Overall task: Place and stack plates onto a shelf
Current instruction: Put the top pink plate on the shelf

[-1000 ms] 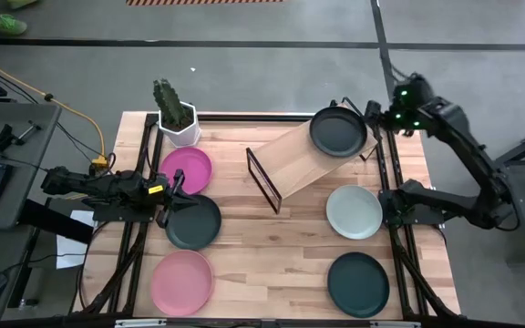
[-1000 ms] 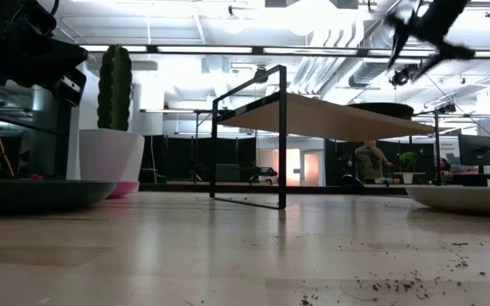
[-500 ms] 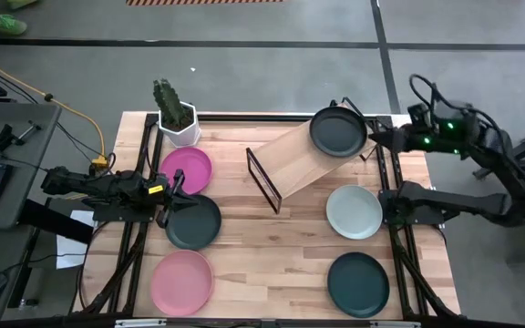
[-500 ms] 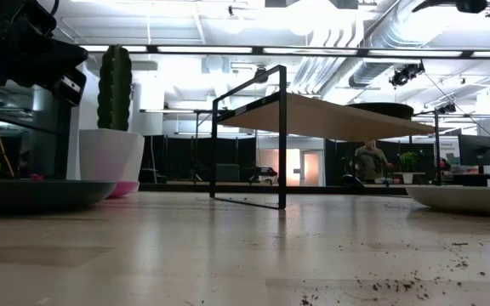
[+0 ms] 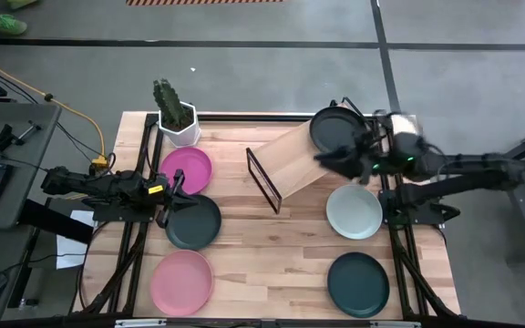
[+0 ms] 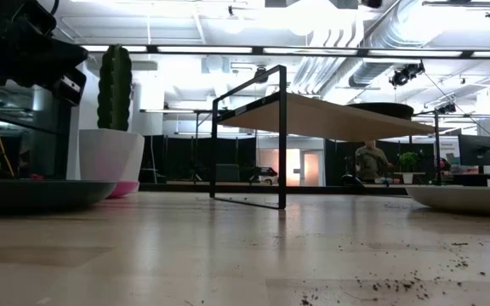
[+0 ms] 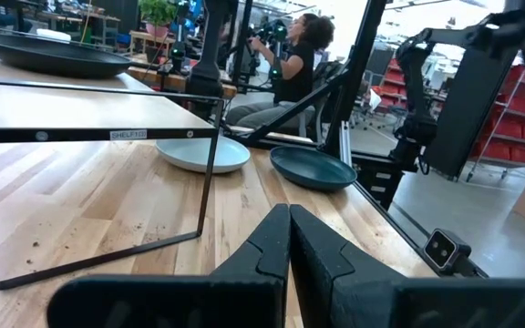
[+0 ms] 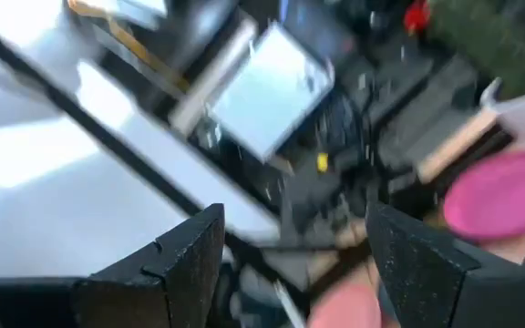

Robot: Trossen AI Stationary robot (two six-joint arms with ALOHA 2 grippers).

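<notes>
Six plates show in the high view: magenta (image 5: 187, 169), dark (image 5: 192, 221) and light pink (image 5: 181, 281) on the table's left, pale mint (image 5: 354, 211) and dark green (image 5: 358, 283) on its right. Another dark plate (image 5: 338, 132) sits on the right end of the wooden shelf (image 5: 290, 162). My right gripper (image 5: 328, 162) is open and hovers over that end of the shelf, between the shelf's plate and the mint plate; its fingers (image 8: 190, 264) stand wide apart. My left gripper (image 5: 176, 199) is shut (image 7: 288, 219) and waits above the left rim of the dark table plate.
A cactus in a white pot (image 5: 179, 118) stands at the far left corner, behind the magenta plate. The shelf stands slanted across the table's middle, on its black wire frame (image 5: 264, 182). Bare wood (image 5: 272, 264) lies between the two rows of plates. A person sits beyond the table (image 7: 294, 55).
My right arm has reached in from its folded pose beyond the table's far right corner. Its gripper has gone from the far right rim of the shelf's plate toward the near and left side, turning as it went. Plates, shelf and left arm are unmoved.
</notes>
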